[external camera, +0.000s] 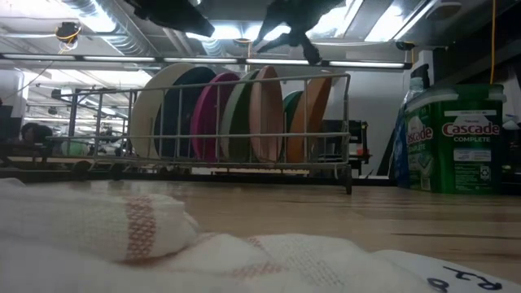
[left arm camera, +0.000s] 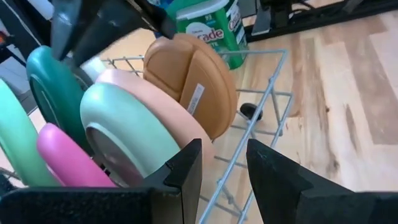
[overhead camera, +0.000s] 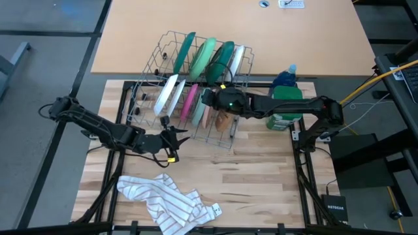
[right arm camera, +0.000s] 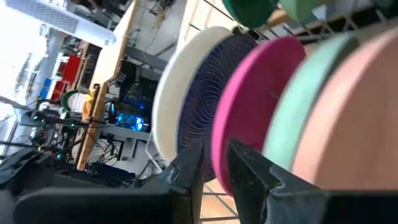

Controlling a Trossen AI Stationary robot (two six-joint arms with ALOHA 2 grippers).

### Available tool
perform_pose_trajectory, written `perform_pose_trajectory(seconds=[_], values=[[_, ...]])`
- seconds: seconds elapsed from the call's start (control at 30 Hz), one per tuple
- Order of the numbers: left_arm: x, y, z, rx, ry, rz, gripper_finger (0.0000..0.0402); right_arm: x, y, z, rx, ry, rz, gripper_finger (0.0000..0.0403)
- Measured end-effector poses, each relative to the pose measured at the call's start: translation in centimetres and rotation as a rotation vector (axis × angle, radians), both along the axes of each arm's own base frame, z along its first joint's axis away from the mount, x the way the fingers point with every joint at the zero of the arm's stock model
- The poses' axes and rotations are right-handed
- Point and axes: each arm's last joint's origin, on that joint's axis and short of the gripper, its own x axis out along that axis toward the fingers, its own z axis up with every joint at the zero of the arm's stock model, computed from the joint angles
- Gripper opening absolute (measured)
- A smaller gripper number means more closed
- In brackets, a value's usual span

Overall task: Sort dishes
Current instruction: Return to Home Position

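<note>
A wire dish rack stands at the table's far edge with the dishes on edge in its slots. Three green plates and a white one fill the far row. The near row holds a white plate, a blue one, a pink one, a light green one, a pale pink one and a tan one. My right gripper hovers above the near row, open by a narrow gap, holding nothing. My left gripper stands open just off the middle of the rack's near side, holding nothing.
A green Cascade container and a blue bottle stand right of the rack. A white striped cloth lies crumpled near the front edge. Bare wood lies at the near right. A tan board lies beyond the rack.
</note>
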Motion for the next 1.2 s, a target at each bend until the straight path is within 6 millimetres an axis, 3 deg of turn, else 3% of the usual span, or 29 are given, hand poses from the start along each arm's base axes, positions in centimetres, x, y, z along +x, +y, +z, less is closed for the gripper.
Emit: perform_pose_trajectory(seconds=[0.13, 0.27, 0.5, 0.67, 0.8, 0.97, 1.13, 1.2], values=[[-1.0, -0.3, 0.8, 0.011, -0.007, -0.033, 0.0118, -1.3, 0.2, 1.9, -0.066, -0.019, 0.038, 0.0072], [-3.3, -0.1, 2.5, 0.017, -0.029, -0.068, 0.0118, -3.4, 0.6, 4.9, -0.141, -0.068, 0.108, 0.0072], [-9.9, 2.3, 5.2, -0.043, -0.078, -0.072, 0.0118, -8.5, 2.7, 10.0, -0.404, -0.117, 0.298, 0.0072], [-14.9, 4.6, 5.7, -0.147, -0.136, -0.031, 0.0118, -12.2, 5.6, 11.9, -0.642, -0.046, 0.42, 0.0072], [-18.3, 6.1, 5.5, -0.216, -0.177, -0.01, 0.0118, -14.4, 7.2, 11.5, -0.76, 0.133, 0.393, 0.0072], [-21.4, 7.4, 5.0, -0.287, -0.272, -0.004, 0.0118, -15.5, 8.6, 8.4, -0.788, 0.317, 0.403, 0.0072], [-22.7, 8.0, 3.0, -0.29, -0.32, -0.021, 0.0118, -16.2, 9.5, 4.7, -0.752, 0.361, 0.417, 0.0072], [-23.0, 8.1, 3.4, -0.3, -0.36, -0.077, 0.0118, -16.8, 9.8, 3.2, -0.738, 0.38, 0.411, 0.0072]])
